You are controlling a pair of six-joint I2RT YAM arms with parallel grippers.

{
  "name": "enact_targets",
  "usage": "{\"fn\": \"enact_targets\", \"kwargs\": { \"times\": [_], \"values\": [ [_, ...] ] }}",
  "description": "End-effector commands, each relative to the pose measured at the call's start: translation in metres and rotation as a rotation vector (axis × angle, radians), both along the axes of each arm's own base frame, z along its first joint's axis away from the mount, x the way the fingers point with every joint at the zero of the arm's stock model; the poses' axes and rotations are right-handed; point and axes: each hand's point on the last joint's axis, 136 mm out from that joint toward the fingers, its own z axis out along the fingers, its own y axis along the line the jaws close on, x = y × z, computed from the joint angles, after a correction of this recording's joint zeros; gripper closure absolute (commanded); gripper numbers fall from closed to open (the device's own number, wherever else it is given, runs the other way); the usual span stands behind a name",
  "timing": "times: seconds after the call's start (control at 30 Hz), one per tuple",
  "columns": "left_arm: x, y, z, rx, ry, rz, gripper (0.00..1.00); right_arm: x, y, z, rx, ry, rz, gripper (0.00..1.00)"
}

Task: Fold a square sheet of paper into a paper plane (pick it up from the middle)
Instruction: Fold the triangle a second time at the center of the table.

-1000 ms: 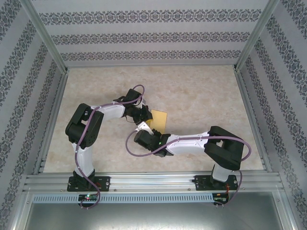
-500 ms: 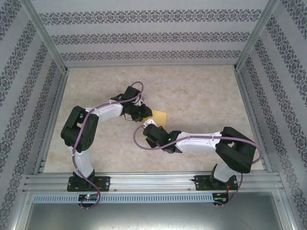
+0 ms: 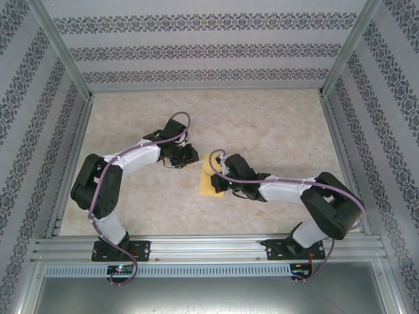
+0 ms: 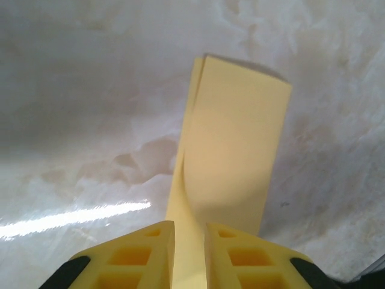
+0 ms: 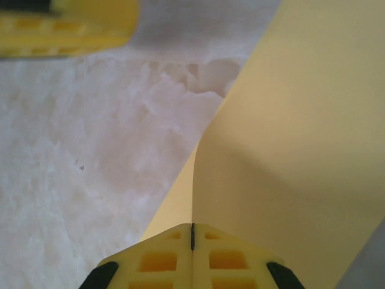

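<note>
right hand clamped on paper, long axis near-far; left hand just left, fingers slightly apart.

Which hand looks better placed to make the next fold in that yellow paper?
Probably the right hand: it is pinched shut on the folded yellow sheet, while the left hand hovers beside it, fingers slightly apart.

Tabletop: beige, marbled, glossy; a bright streak of reflected light in the left wrist view.
Back wall, left wall, right wall: white paper with bands of dark floral ornament.
Corner posts: bare aluminium, slanting.
Near edge: aluminium rail, slotted strip, grey metal panel.
</note>
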Motion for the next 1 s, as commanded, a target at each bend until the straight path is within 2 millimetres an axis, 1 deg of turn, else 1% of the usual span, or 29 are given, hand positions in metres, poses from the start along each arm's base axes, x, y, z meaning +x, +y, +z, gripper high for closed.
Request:
{"fn": "enact_targets", "kwargs": {
  "times": [0.0, 0.13, 0.27, 0.4, 0.5, 0.63, 0.83, 0.97],
  "values": [
    [-0.017, 0.0, -0.005, 0.01, 0.012, -0.034, 0.8, -0.003, 0.01, 0.019, 0.172, 0.052, 0.024, 1.0],
    [-0.033, -0.012, -0.01, -0.011, 0.035, -0.092, 0.82, -0.001, -0.001, 0.017, 0.22, 0.089, -0.007, 1.0],
    [-0.052, -0.028, -0.014, -0.021, 0.055, -0.163, 0.83, 0.0, -0.008, 0.013, 0.227, 0.108, -0.017, 1.0],
    [-0.066, -0.041, -0.019, -0.039, 0.086, -0.219, 0.83, 0.0, -0.01, 0.013, 0.258, 0.129, -0.02, 1.0],
    [-0.072, -0.048, -0.025, -0.028, 0.103, -0.246, 0.84, 0.002, -0.012, 0.009, 0.273, 0.146, -0.033, 1.0],
    [-0.073, -0.054, -0.03, -0.013, 0.115, -0.263, 0.86, 0.005, -0.013, 0.005, 0.29, 0.173, -0.048, 1.0],
    [-0.075, -0.049, -0.047, 0.035, 0.159, -0.256, 0.87, 0.009, -0.019, -0.002, 0.292, 0.214, -0.078, 1.0],
    [-0.076, -0.048, -0.058, 0.055, 0.187, -0.259, 0.89, 0.011, -0.028, -0.009, 0.278, 0.236, -0.106, 1.0]
  ]
}}
